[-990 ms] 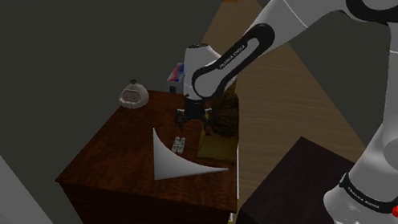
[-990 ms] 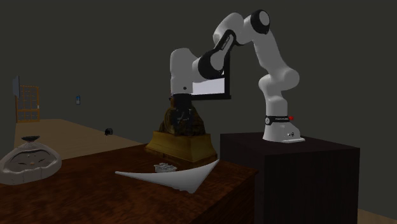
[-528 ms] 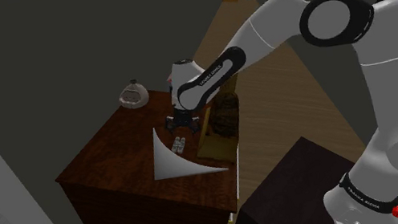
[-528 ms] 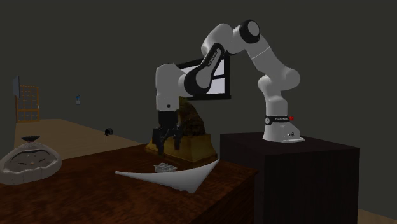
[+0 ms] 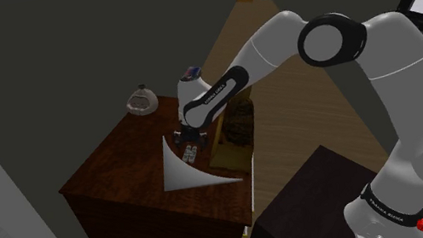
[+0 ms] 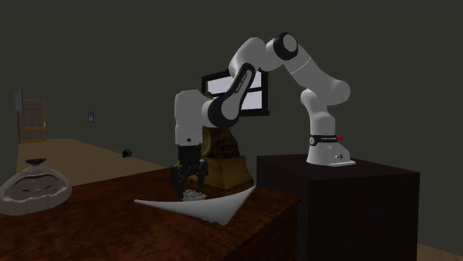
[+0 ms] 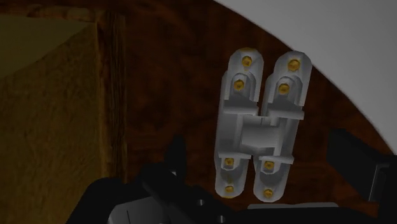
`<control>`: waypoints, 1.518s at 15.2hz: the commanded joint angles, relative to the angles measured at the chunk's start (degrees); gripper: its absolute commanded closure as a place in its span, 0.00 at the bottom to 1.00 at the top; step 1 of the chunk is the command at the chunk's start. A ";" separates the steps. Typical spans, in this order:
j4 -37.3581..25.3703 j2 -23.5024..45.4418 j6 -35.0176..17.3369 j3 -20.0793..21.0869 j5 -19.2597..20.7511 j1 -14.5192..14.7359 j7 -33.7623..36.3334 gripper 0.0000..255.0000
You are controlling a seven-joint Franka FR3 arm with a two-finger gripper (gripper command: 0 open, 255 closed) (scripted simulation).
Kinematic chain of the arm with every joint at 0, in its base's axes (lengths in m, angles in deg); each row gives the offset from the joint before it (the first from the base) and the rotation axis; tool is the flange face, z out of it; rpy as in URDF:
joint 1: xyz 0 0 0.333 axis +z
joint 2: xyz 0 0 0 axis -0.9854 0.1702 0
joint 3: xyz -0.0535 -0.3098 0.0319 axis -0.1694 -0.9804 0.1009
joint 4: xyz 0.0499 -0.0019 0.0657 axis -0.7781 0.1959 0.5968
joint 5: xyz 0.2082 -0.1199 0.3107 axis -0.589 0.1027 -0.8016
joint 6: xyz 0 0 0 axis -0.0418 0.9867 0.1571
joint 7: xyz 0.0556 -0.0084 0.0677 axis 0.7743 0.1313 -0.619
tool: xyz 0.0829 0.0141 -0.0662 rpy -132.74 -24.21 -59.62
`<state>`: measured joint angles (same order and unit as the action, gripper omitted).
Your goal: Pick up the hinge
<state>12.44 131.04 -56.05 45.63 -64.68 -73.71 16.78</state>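
1. Target: silver-grey hinge (image 7: 261, 127) with gold screw heads, lying flat on the dark reddish-brown wooden table (image 5: 115, 176).
2. All-black two-finger gripper (image 7: 257, 141) points down at the tabletop, right over the hinge; fingers spread wide.
3. Wrist view: hinge sits between the two fingers (image 7: 175, 153), a gap on each side, neither finger touching it. The hinge's far end reaches out past the fingertips.
4. Shoulder view: gripper (image 5: 186, 137) is just above the hinge (image 5: 191, 152), near the table edge closest to the arm.
5. Second exterior view: fingertips straddle the hinge (image 6: 194, 196) at gripper (image 6: 187, 182); can't tell if the tips touch the wood.
6. White curved sheet with pointed corners (image 5: 183, 174) lies just beside the hinge, on the side away from the ochre block.
7. Ochre box-shaped block (image 7: 44, 108) rests on the table on the hinge's other side, near it but apart.
8. Grey rounded object (image 5: 143, 101) sits at the table's far corner, well apart from the gripper.
9. Arm's dark box stand (image 6: 349, 193) is beside the table.
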 commanded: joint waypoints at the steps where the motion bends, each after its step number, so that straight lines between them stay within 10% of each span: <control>1: -0.96 1.88 -0.94 -0.23 0.18 0.22 0.06 0.00; 3: -0.96 1.88 -0.94 -0.24 0.18 0.22 0.06 0.00; 4: -1.00 1.91 -0.93 -0.24 0.18 0.18 0.02 1.00; 23: 1.36 -4.50 3.13 0.64 -0.56 -0.48 -0.18 1.00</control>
<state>13.41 127.29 -53.31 46.17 -65.14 -74.11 16.62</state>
